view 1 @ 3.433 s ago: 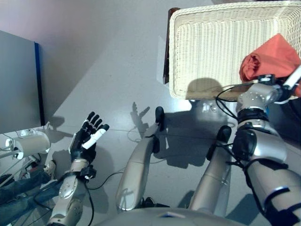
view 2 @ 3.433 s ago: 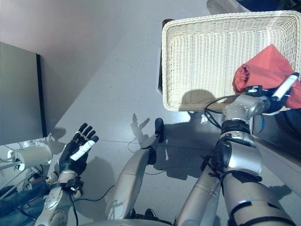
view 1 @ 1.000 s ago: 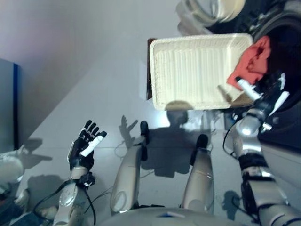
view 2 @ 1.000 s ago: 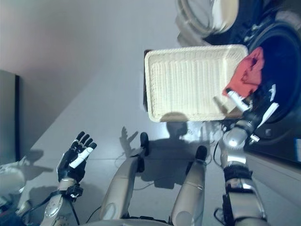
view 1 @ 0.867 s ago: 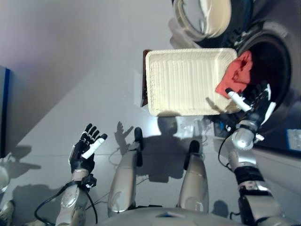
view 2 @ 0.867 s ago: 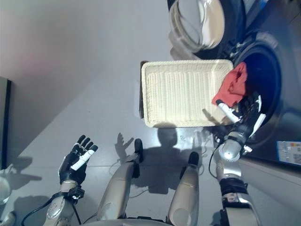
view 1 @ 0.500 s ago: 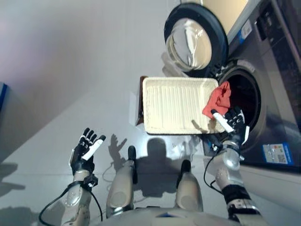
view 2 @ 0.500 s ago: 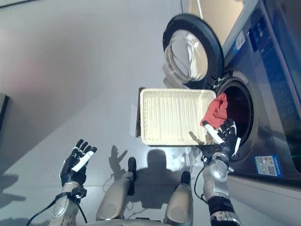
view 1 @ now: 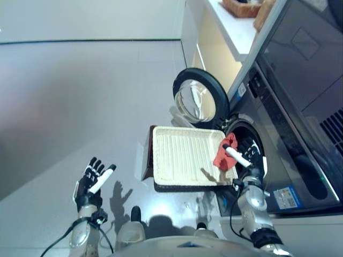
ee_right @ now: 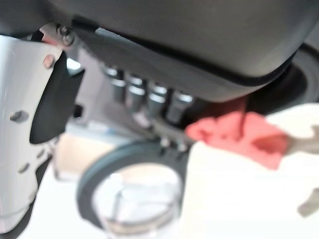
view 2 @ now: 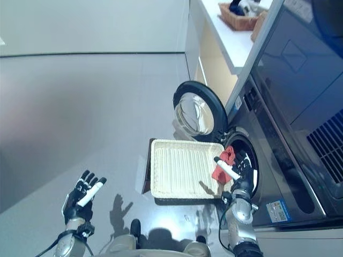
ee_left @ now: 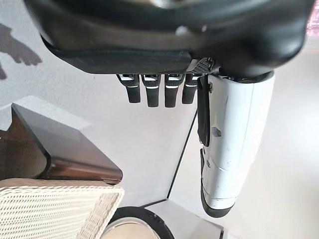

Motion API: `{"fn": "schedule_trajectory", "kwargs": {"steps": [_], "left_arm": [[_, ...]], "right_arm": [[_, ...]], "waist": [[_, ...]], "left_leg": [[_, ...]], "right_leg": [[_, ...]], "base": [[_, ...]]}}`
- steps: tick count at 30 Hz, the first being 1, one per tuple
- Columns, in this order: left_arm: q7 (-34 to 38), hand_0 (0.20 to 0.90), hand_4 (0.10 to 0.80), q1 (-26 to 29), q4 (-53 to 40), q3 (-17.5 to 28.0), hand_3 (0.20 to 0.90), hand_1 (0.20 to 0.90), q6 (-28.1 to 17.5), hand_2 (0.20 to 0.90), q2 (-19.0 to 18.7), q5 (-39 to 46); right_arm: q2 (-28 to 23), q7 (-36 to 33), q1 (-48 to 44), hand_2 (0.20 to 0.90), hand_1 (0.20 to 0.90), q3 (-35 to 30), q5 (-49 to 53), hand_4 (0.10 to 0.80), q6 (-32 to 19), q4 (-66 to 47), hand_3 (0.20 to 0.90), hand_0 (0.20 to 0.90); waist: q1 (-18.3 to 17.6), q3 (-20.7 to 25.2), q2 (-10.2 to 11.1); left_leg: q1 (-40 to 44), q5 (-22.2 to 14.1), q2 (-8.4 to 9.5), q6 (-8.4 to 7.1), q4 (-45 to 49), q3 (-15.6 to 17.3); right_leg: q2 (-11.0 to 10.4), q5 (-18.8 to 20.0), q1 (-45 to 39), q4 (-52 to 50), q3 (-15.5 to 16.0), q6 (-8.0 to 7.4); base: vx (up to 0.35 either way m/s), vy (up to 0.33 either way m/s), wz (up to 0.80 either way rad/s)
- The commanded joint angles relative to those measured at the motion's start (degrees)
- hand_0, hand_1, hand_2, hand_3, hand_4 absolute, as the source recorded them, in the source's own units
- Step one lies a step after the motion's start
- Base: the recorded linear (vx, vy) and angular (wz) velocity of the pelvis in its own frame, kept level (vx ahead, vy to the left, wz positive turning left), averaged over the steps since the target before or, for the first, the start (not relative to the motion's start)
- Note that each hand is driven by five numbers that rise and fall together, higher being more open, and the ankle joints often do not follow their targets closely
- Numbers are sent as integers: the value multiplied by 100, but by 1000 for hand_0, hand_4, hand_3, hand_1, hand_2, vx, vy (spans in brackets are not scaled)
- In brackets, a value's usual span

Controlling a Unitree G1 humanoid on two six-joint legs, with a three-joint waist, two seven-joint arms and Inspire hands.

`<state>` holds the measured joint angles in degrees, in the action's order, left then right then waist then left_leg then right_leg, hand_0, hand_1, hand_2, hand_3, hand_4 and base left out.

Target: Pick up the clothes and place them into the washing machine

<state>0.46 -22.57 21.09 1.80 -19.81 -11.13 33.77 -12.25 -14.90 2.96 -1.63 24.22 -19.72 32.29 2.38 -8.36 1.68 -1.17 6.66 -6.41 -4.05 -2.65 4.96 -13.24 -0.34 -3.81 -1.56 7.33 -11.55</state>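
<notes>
The right hand (view 2: pixel 242 167) is raised in front of the washing machine (view 1: pixel 289 134), beside its round drum opening (view 1: pixel 247 140); its fingers are extended and spread, its white-covered thumb points toward the basket, and it grasps nothing; its own wrist view confirms straight fingers with no cloth between them. The left hand (view 1: pixel 92 179) is held up over the floor (view 1: pixel 80 107) on the robot's left, well apart from the machine; its palm is released, its fingers are straight and fanned, and it is empty.

The red cloth (view 1: pixel 224 155) lies bunched at the right end of the white wicker basket (view 1: pixel 182 158), against the rim nearest the drum opening; the right thumb tip reaches just beside it, but whether they touch cannot be told; the cloth is not inside the drum. The basket rests on a dark stand (view 1: pixel 148 160) directly in front of the machine; the rest of its woven bottom is bare.

The machine's round door (view 1: pixel 195 100) is swung fully open to the left of the drum opening, its glass facing outward. A pale counter (view 2: pixel 236 37) runs beyond the machine and carries a small brown basket (view 2: pixel 238 12).
</notes>
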Motion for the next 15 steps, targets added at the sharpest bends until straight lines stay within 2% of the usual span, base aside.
{"fn": "schedule_trajectory", "kwargs": {"steps": [1,7,15], "left_arm": [[-173,900,800,101,-362,316,900,900,-299,900,-16,-295],[-55,900,800,176,-289,356,900,900,-306,900,32,-289],[95,900,800,230,-71,448,900,900,-218,900,-46,-495]], "right_arm": [[-241,42,-161,900,900,-237,-200,800,-321,-624,900,900],[-59,-57,-168,900,900,-290,-54,800,-330,-475,900,900],[207,216,70,900,900,-180,450,800,-261,-354,900,900]], "waist": [[39,189,-21],[-12,375,42],[-89,452,148]], "left_leg": [[135,-331,-219,-167,247,-69],[167,-276,-207,-152,149,-45],[290,-526,-176,-45,549,-14]], "right_leg": [[-44,166,220,-89,134,-28],[-17,227,266,-106,110,-40],[-35,253,160,-264,-59,-51]], "base": [[50,5,0],[6,2,0],[7,36,-7]]}}
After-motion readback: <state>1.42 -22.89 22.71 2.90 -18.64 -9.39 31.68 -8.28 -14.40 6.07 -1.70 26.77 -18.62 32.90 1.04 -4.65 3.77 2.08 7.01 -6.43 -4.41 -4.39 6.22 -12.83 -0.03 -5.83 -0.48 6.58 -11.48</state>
